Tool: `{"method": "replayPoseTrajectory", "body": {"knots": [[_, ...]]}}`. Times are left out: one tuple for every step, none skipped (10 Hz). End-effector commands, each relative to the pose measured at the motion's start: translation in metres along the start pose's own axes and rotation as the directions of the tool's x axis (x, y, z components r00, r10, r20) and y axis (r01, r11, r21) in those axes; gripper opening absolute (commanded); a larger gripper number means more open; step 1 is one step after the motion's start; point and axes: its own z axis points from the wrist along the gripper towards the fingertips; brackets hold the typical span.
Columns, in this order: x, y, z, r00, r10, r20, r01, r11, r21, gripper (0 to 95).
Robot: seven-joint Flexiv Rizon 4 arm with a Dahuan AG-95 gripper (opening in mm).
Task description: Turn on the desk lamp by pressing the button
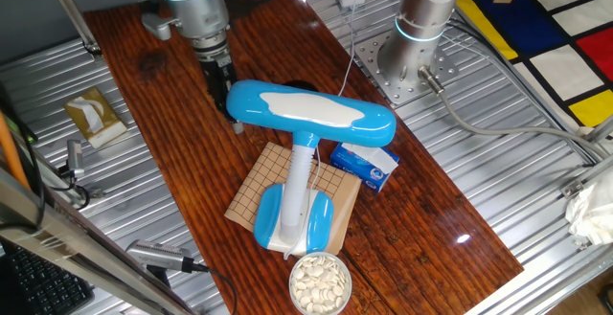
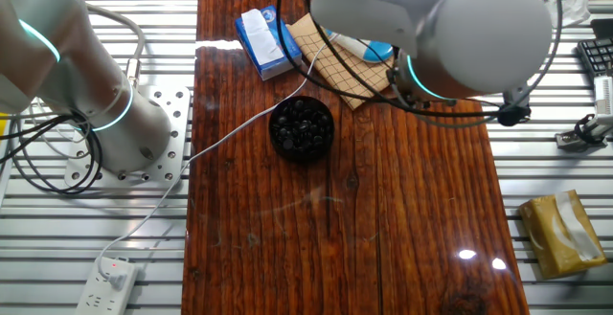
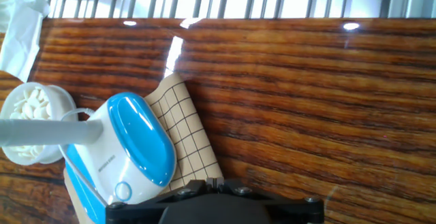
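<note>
The desk lamp has a long sky-blue head (image 1: 311, 114) with a white panel, a white stem (image 1: 302, 176) and a blue-and-white base (image 1: 292, 221). It stands on a gridded board (image 1: 280, 179). My gripper (image 1: 232, 110) hangs just behind the left end of the head. In the hand view the base (image 3: 133, 149) lies to the left of my fingertips, with a small round button (image 3: 122, 190) near its lower end. My gripper (image 3: 214, 182) shows its two fingertips touching, shut on nothing. In the other fixed view my arm hides most of the lamp (image 2: 378, 52).
A small blue-and-white box (image 1: 366, 162) lies right of the stem. A bowl of white pieces (image 1: 320, 281) stands in front of the base, and a black bowl (image 2: 302, 128) is mid-table. A second arm's base (image 1: 412, 56) stands at the back right. A white cable (image 2: 220, 138) crosses the table.
</note>
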Motion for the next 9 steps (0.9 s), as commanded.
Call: {"method": "replayPoseTrajectory", "body": {"knots": [[-0.0008,-0.0007,0.0007,0.999,0.021,-0.037,-0.022,0.999,-0.027,0.0],[-0.0008,-0.0009,0.0014,0.998,0.031,-0.05,-0.033,0.999,-0.033,0.0],[-0.0007,-0.0012,0.0026,0.998,0.037,-0.054,-0.039,0.999,-0.036,0.0],[-0.0005,-0.0014,0.0038,0.998,0.042,-0.054,-0.045,0.998,-0.044,0.0],[-0.0004,-0.0015,0.0046,0.997,0.047,-0.063,-0.05,0.997,-0.053,0.0],[-0.0003,-0.0016,0.0046,0.997,0.047,-0.066,-0.05,0.997,-0.054,0.0],[0.0002,-0.0016,0.0046,0.996,0.03,-0.08,-0.035,0.998,-0.059,0.0],[0.0002,-0.0016,0.0047,0.995,0.022,-0.099,-0.029,0.997,-0.069,0.0],[0.0003,-0.0016,0.0046,0.994,0.011,-0.112,-0.019,0.997,-0.073,0.0]]}}
